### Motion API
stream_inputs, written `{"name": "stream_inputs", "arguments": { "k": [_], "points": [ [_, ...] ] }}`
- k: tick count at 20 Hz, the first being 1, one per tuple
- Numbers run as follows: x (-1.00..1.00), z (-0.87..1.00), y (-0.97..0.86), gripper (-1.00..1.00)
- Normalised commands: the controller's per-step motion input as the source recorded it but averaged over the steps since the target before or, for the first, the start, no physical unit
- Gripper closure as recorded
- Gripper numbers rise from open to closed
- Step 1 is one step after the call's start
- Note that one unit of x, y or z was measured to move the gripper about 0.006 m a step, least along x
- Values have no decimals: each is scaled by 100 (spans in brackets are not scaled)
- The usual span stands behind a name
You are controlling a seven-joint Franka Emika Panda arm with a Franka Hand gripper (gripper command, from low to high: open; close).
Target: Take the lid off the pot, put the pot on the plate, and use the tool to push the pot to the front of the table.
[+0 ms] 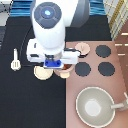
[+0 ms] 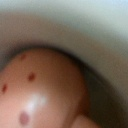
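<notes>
Near the tabletop's left edge in the exterior view, we see the spatula (image 1: 15, 59) lying apart, untouched. Toward the tabletop's middle, the cream plate (image 1: 42, 73) sits beside the pot (image 1: 64, 73). Our gripper (image 1: 55, 64) holds the pot up. Beyond, the lid (image 1: 82, 48) rests on the stove (image 1: 95, 85).

My gripper (image 1: 55, 64), white with a blue block, holds up the pinkish-tan pot (image 1: 64, 70), beside the cream-yellow plate (image 1: 43, 73) on the black table (image 1: 30, 105); up close the pot's inside (image 2: 75, 30) is pale cream, and its filling (image 2: 40, 90) reddish-orange with dark red dots. The spatula (image 1: 15, 60) is cream-white and the lid (image 1: 83, 48) pinkish-tan. The stove (image 1: 95, 82) is brownish-pink with black burners (image 1: 103, 51), and the sink (image 1: 95, 106) grey-beige.
</notes>
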Motion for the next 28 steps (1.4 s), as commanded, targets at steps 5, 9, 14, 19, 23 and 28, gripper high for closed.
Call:
{"name": "stream_inputs", "arguments": {
  "k": [5, 9, 14, 19, 23, 28],
  "points": [
    [-53, -35, -83, 100],
    [-69, -80, -83, 100],
    [-79, -97, -79, 100],
    [-69, -85, -35, 100],
    [-23, -49, 23, 100],
    [-8, -34, 43, 100]
  ]
}}
